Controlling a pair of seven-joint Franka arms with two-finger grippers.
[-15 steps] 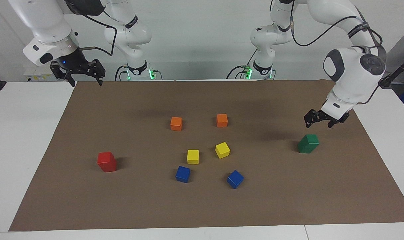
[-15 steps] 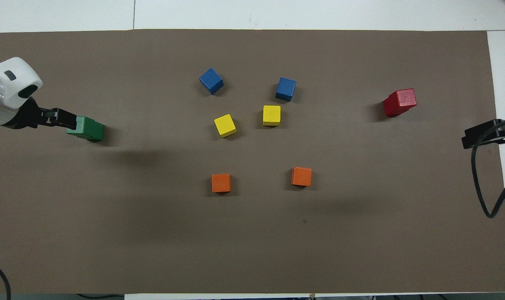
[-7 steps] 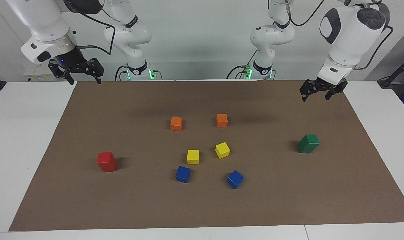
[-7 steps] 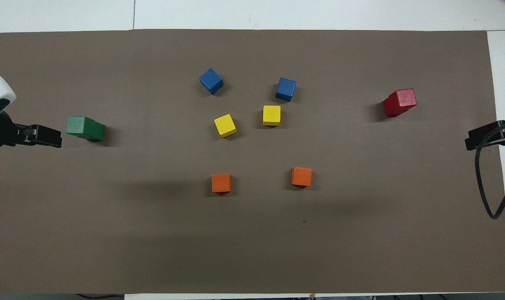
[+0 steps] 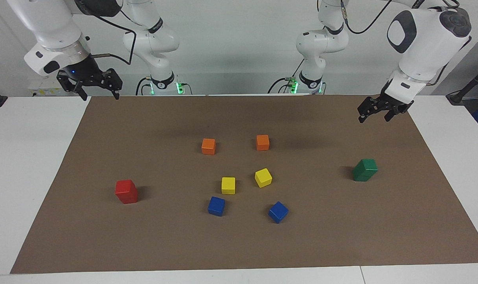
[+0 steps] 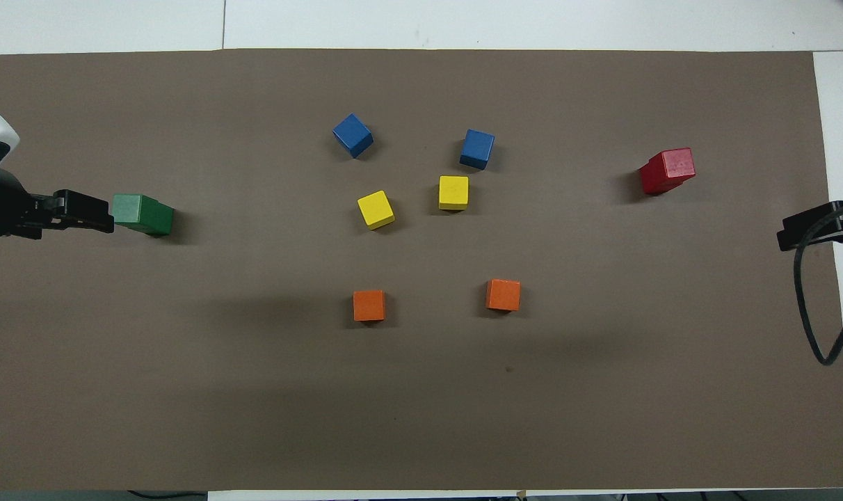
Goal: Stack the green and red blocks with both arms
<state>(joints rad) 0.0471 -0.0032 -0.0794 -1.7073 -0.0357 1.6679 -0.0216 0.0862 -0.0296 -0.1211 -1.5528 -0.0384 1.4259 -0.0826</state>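
Facing view, matte green stack (image 5: 364, 170), red stack (image 5: 126, 191) (two cubes each), brown paper mat (image 5: 322, 244)

Matt painted blocks, green (image 5: 364, 170) and red (image 5: 126, 191), sit on a matt brown paper-like sheet (image 5: 183, 244); arms (image 5: 424, 43) are glossy white plastic.

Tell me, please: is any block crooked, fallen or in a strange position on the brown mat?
Nothing has fallen. The green stack and the red stack both stand, but each top cube sits slightly offset and twisted on the lower one. One yellow cube and one blue cube are turned askew beside their pairs.
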